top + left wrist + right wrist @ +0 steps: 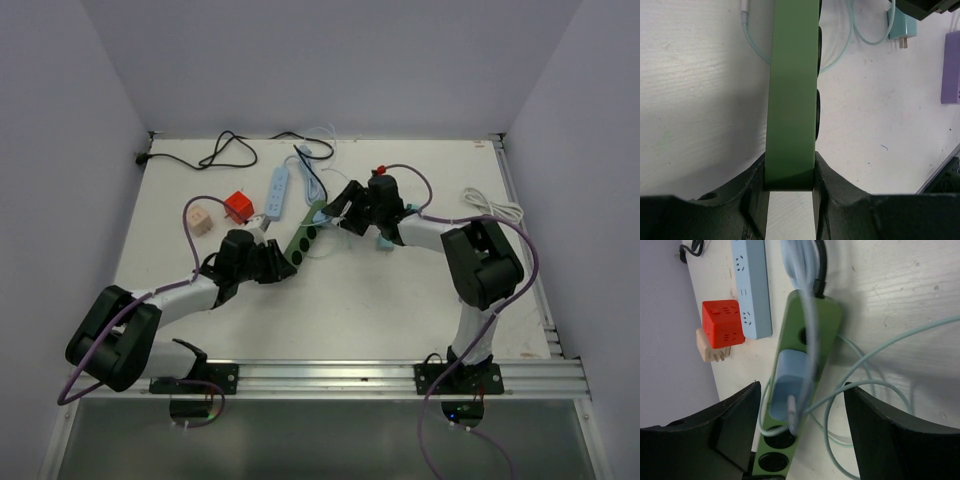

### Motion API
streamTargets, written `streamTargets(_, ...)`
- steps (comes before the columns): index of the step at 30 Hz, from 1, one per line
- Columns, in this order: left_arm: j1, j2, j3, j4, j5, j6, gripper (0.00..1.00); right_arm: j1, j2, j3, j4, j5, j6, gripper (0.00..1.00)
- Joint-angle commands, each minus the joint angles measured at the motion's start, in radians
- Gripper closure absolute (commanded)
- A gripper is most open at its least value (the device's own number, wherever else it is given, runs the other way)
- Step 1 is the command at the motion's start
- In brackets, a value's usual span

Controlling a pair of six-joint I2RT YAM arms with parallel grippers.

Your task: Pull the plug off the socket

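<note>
A green power strip point(305, 238) lies slanted at mid-table. My left gripper point(275, 258) is shut on its near end; in the left wrist view the strip point(792, 100) sits clamped between the two black fingers point(840, 190). A light blue plug point(790, 385) with a pale cable sits in one of the strip's sockets point(815, 320). My right gripper point(345, 205) hovers over the strip's far half. It is open, with its fingers point(735, 425) spread on either side of the plug and not touching it.
A blue power strip point(279, 190), a red cube adapter point(239, 207) and a beige cube point(199, 217) lie left of the green strip. A black cable point(225, 152) lies at the back, a white cable point(495, 207) at the right. A loose teal plug point(385, 243) lies near my right arm.
</note>
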Motion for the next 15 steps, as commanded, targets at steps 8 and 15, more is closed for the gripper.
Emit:
streamTargets(8,-0.025,-0.001,0.043,0.053,0.048,0.042,1.0,0.036,0.051,0.045,0.075,0.002,0.048,0.3)
streamTargets(15,-0.033,-0.001,0.05,0.036,0.006,0.057,1.0,0.036,0.056,0.042,0.098,-0.01,0.078,0.7)
